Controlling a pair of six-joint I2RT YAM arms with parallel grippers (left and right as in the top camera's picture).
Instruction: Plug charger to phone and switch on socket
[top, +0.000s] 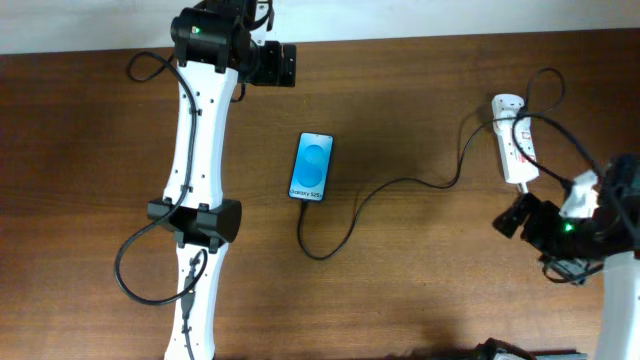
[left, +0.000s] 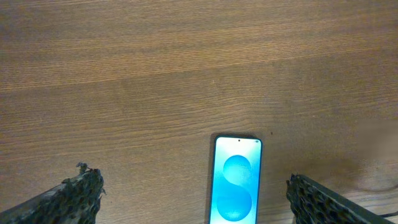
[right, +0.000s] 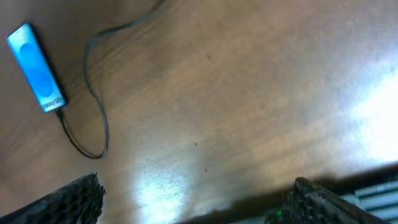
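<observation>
The phone (top: 311, 167) lies flat at the table's middle with its blue-and-white screen up; it also shows in the left wrist view (left: 236, 184) and the right wrist view (right: 37, 68). The black charger cable (top: 400, 185) runs from the phone's near end, loops, and leads right to the white plug adapter (top: 505, 105) on the white socket (top: 516, 152). The cable's loop shows in the right wrist view (right: 93, 93). My left gripper (left: 193, 198) is open and empty, behind the phone's far end. My right gripper (right: 196, 193) is open and empty, just in front of the socket.
The socket's thick white cord (top: 555, 175) curves down to the right by my right arm. A black cable loop (top: 545, 95) arcs over the socket's far side. The left arm (top: 195, 180) stretches along the table's left side.
</observation>
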